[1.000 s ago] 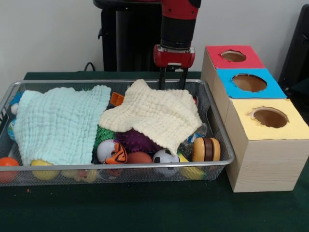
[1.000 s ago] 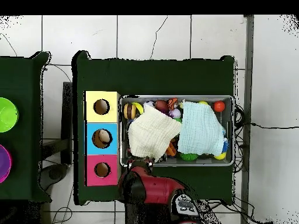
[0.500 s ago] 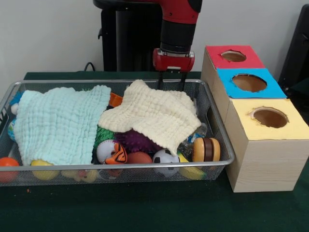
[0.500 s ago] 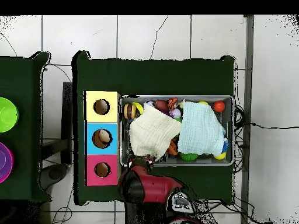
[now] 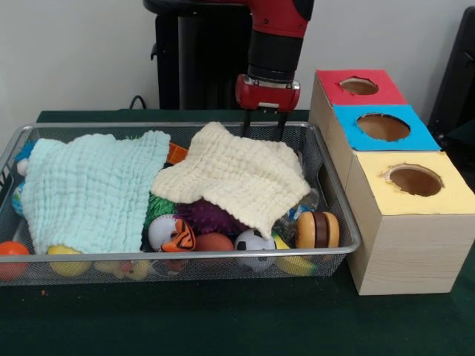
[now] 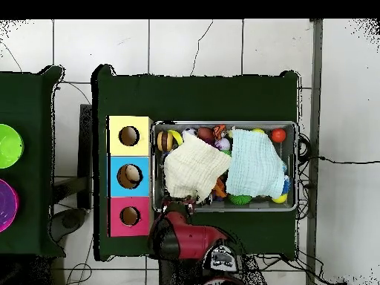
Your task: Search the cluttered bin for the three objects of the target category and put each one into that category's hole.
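Observation:
The wire mesh bin [image 5: 185, 256] holds a heap of toys under two cloths. My gripper [image 5: 263, 133] is open and empty. It hangs over the bin's far side, its fingertips [image 5: 246, 132] at the far edge of the cream cloth [image 5: 237, 178]. A bit of see-through plastic [image 5: 288, 222] shows under that cloth's right corner; I cannot tell if it is a bottle. No other bottle shows in the bin. The blue-surround hole [image 5: 383, 127] is in the middle box on the right. In the overhead view something pale lies inside the blue hole [image 6: 130, 176].
A mint cloth [image 5: 89, 189] covers the bin's left half. Balls, a purple spiky ball [image 5: 208, 216], a toy burger [image 5: 317, 229] and a soccer ball [image 5: 254, 242] crowd the front. The red-surround hole [image 5: 359, 86] and yellow-surround hole [image 5: 415, 180] flank the blue one.
My gripper has shifted slightly down in the front view and stays open. The cloths and toys have not moved.

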Controlling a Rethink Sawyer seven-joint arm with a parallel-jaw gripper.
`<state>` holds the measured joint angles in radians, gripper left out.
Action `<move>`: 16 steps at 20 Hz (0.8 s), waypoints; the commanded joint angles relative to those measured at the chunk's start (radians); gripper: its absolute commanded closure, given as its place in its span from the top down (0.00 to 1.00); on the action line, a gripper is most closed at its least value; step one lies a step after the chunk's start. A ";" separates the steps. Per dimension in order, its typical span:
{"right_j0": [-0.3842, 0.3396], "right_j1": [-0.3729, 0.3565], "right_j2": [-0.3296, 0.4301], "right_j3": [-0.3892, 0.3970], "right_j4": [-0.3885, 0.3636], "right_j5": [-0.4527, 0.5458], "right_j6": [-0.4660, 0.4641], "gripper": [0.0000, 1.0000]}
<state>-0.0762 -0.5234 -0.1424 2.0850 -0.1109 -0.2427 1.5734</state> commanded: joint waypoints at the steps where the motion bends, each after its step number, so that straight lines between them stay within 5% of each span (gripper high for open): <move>1: 0.070 -0.025 0.099 -0.168 0.151 0.116 0.204 1.00; 5: 0.056 -0.003 0.132 -0.170 0.149 -0.039 0.239 1.00; 16: 0.125 -0.033 0.045 -0.199 0.184 -0.038 0.189 1.00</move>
<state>0.0379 -0.5608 -0.1424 2.0365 0.0089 -0.2183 1.5738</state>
